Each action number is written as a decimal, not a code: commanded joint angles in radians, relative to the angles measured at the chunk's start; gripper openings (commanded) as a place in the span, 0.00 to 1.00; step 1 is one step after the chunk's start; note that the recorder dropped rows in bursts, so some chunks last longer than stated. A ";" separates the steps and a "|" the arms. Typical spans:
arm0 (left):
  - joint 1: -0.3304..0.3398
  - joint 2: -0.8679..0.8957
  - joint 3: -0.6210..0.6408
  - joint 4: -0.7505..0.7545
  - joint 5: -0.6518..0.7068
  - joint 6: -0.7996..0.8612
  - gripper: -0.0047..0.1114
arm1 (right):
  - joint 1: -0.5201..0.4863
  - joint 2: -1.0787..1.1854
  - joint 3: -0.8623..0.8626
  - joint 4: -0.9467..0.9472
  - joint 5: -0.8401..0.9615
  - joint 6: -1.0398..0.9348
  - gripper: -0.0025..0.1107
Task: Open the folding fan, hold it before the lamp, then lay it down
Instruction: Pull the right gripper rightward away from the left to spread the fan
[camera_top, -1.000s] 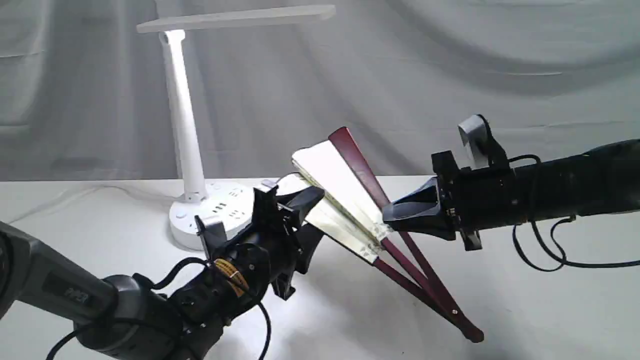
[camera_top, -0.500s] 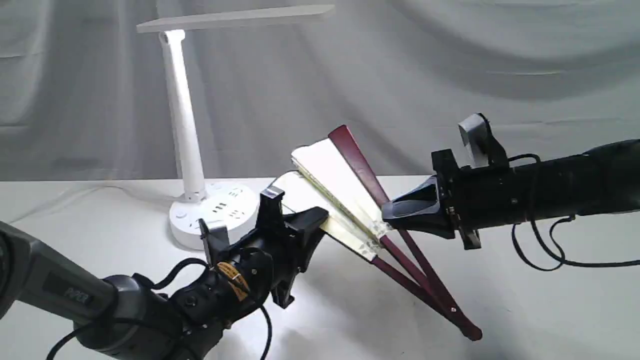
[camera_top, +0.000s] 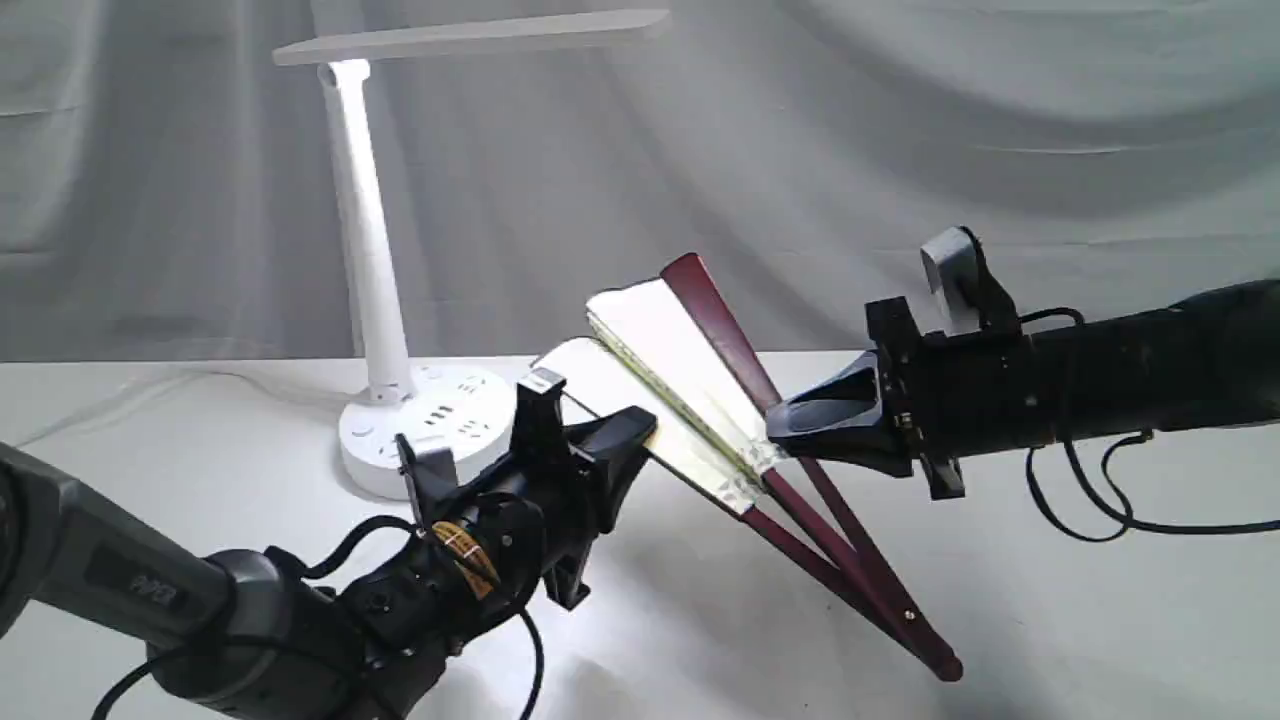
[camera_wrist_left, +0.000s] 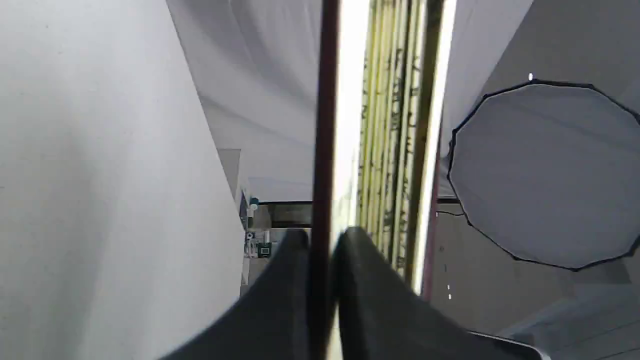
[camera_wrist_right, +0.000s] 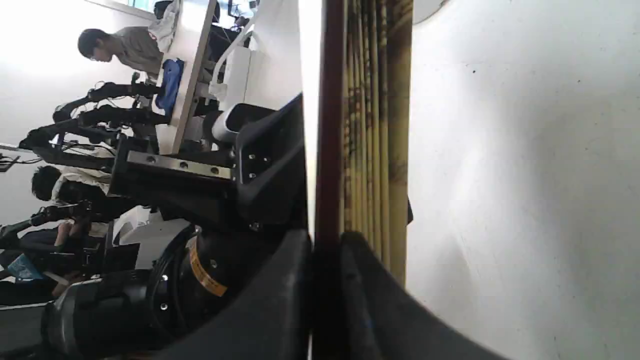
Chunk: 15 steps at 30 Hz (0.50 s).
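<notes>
Currently, the folding fan (camera_top: 690, 385) is held partly open above the table (camera_top: 1050, 600). It is tilted, with its pivot end low near the table surface and its leaf end raised. The two dark maroon guards spread in a narrow V, and most of the cream pleats remain stacked between them. The left gripper (camera_top: 640, 432) is clamped on the lower guard near the leaf; in the left wrist view its fingers (camera_wrist_left: 365, 280) press against both sides of the dark strip. The right gripper (camera_top: 778, 430) is clamped on the upper guard, and the right wrist view shows its fingers (camera_wrist_right: 280, 300) tight on the guard. The lamp (camera_top: 372, 260) stands on the table to the left of the fan, its base near the left gripper.
</notes>
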 joint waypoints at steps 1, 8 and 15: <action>0.002 0.000 -0.006 0.000 -0.067 0.018 0.04 | 0.000 -0.014 -0.005 0.023 0.015 -0.012 0.02; 0.002 0.000 -0.006 -0.004 -0.073 0.023 0.04 | 0.000 -0.014 -0.005 0.023 0.015 -0.001 0.14; 0.002 0.000 -0.006 0.011 -0.073 0.021 0.04 | 0.000 -0.014 -0.005 0.052 0.015 0.004 0.37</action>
